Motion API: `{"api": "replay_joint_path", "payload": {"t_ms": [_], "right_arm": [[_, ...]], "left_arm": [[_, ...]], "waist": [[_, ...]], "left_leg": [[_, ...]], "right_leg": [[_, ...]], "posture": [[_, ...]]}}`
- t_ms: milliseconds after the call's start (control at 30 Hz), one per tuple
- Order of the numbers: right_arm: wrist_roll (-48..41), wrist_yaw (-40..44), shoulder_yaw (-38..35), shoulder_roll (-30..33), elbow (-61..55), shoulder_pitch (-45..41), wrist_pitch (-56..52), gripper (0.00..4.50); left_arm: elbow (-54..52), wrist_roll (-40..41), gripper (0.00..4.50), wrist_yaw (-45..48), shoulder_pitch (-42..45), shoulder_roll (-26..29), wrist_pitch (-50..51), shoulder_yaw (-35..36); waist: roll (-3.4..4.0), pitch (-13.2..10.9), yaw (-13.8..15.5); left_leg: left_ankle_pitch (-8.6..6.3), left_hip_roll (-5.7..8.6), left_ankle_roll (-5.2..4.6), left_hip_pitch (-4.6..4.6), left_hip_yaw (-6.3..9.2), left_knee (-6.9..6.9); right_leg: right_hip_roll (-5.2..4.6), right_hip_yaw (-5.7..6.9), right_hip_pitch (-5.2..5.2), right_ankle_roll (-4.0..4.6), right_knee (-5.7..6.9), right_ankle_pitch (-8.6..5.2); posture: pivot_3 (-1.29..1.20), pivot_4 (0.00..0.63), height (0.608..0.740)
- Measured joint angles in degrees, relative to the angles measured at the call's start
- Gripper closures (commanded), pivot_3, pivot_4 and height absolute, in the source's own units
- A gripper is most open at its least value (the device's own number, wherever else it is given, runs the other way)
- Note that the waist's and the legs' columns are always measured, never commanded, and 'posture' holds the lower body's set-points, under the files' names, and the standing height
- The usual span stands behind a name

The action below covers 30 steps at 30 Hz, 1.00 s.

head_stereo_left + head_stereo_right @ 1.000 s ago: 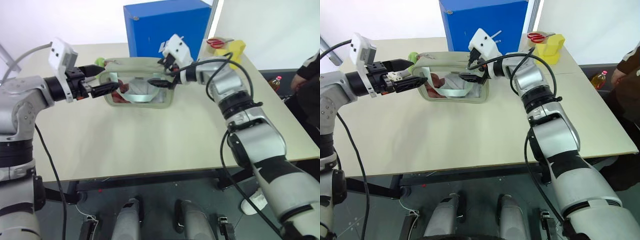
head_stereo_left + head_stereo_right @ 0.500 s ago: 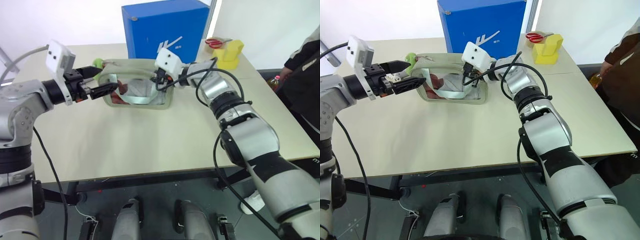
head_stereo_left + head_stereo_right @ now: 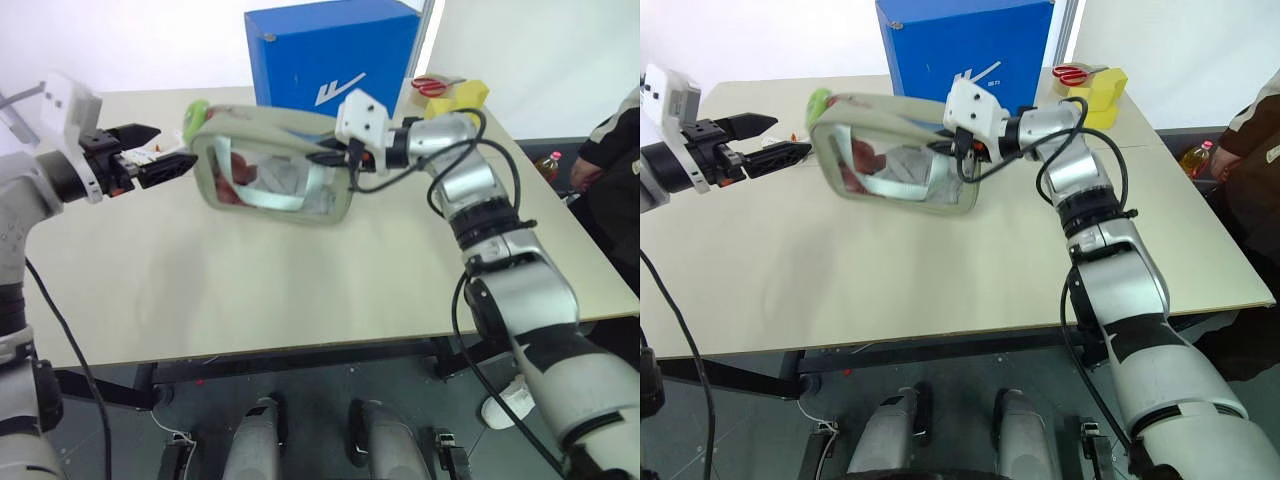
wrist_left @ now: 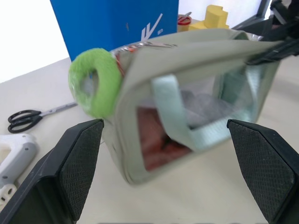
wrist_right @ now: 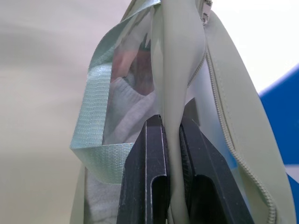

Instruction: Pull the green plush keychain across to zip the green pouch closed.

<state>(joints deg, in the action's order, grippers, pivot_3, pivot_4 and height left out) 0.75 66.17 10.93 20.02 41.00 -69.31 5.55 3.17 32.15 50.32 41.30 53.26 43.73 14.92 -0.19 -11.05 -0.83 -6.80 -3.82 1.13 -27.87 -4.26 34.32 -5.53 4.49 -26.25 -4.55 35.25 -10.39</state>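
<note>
I see the pale sage-green fabric pouch [image 3: 275,165] lifted above the table, window showing red contents; right gripper [image 5: 170,140] pinches its edge. Lime fuzzy ring keychain [image 4: 95,82] hangs at its far corner, near my wide-open left gripper [image 3: 150,152].

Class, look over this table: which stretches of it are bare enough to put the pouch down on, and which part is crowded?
The near table in front of the green pouch lies bare to the front edge, and so does the stretch beside the right arm. The far edge is crowded: blue box, yellow block, red scissors.
</note>
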Motion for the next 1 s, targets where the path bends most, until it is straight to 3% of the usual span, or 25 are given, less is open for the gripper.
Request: {"api": "replay_joint_path", "payload": {"t_ms": [200,800,933,1000], "right_arm": [[-0.5,3.0,2.3,1.4,-14.3,9.0,-4.6,4.46],[-1.3,2.2,4.4,3.6,-28.9,11.1,-26.9,4.46],[-2.3,2.2,4.4,3.6,-30.9,11.2,-30.4,2.94],[-2.4,1.7,4.4,3.8,-31.0,11.2,-30.6,1.9]], "left_arm": [[0.2,0.0,0.0,0.2,0.0,0.0,-0.5,0.0],[0.9,-0.3,0.0,1.3,0.0,0.0,-1.9,-0.2],[1.9,-0.5,0.0,2.9,0.0,1.4,-1.9,-0.6],[2.8,-0.7,0.0,4.3,0.0,3.0,-2.1,-0.6]], "waist": [[0.0,0.0,0.0],[-0.02,0.0,0.1],[-0.02,0.0,0.1],[-0.02,0.0,0.1]], "left_leg": [[-0.02,0.0,0.05,0.09,-0.01,0.01],[-0.08,-0.01,0.15,0.17,-0.03,-0.01],[-0.08,-0.01,0.15,0.17,-0.04,-0.01],[-0.08,-0.01,0.15,0.16,-0.04,-0.02]], "right_leg": [[0.0,0.0,0.07,0.1,0.02,-0.05],[-0.01,-0.04,0.12,0.2,0.01,-0.1],[0.0,-0.04,0.1,0.2,0.02,-0.1],[0.0,-0.04,0.07,0.2,0.01,-0.1]], "posture": [[0.0,0.15,0.74],[0.0,0.15,0.74],[0.0,0.15,0.74],[0.0,0.15,0.74]]}}
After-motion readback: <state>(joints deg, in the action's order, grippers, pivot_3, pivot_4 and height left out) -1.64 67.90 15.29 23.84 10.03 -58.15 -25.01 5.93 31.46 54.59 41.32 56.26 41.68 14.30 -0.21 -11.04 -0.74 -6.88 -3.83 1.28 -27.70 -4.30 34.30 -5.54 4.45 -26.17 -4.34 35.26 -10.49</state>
